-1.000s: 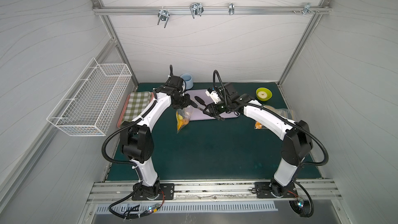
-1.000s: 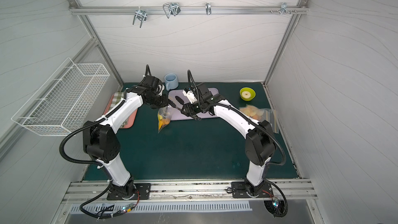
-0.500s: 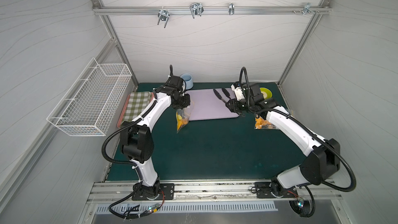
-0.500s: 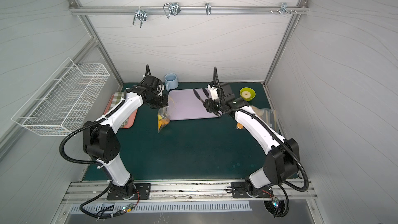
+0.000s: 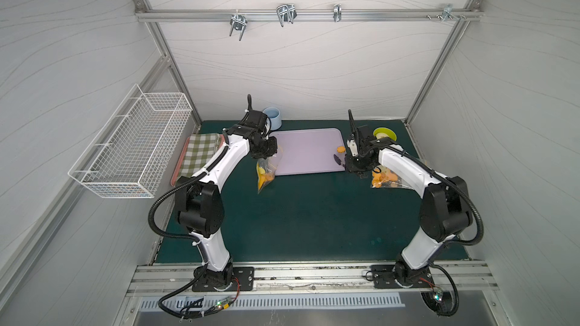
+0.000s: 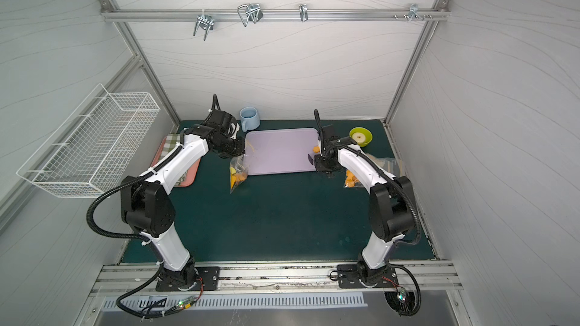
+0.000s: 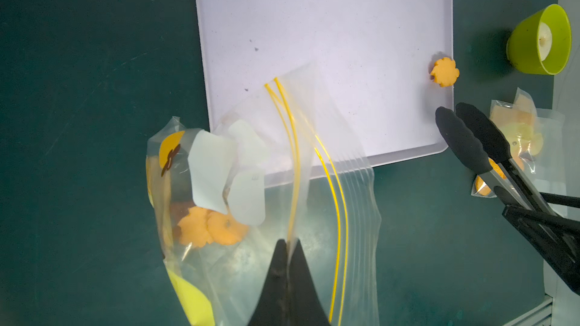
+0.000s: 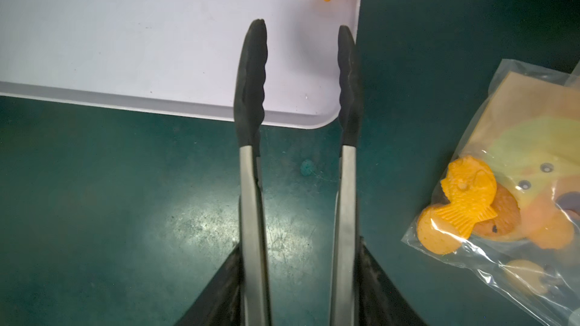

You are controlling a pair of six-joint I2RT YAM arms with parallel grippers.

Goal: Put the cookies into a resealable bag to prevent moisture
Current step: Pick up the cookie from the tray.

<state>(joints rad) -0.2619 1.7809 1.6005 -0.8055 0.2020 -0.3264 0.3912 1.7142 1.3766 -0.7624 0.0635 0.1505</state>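
**Bag pinched left, tongs gripped right, one cookie loose on tray**

Far left: wire basket [image 5: 131, 145] on the wall. Below it a checked cloth [image 5: 201, 155] lies at the edge of the table [image 5: 314, 214]. A blue mug [image 6: 250, 118] stands at the back, behind the left arm.

Left hand [image 7: 288, 246]: fingers pressed together on a fold of the resealable bag [image 7: 345, 214], close to its yellow zip lines. The bag hangs from that pinch. Its top lies over the left edge of the lilac tray [image 5: 307, 148] and its bottom sits on the table in front of the tray. Cookies [image 7: 208, 228] are inside it, a few orange flower shapes bunched low (can't count them through the film).

Tray surface is bare apart from one flower cookie [image 7: 444, 72] at its right edge.

Right hand [image 5: 354, 166]: clamped around the steel arms of the tongs [image 8: 251, 183]. The black tips stand apart with nothing between them. One tip is over the tray's near right corner and the other is at the tray rim. The flower cookie sits just beyond the tips, not touching.

Right of the tongs a second bag [image 8: 518, 199] lies flat on the table. It holds more orange cookies, with a fish-shaped cookie [image 8: 467, 196] on top.

Back right: green bowl [image 7: 530, 45] with a pale round piece inside.
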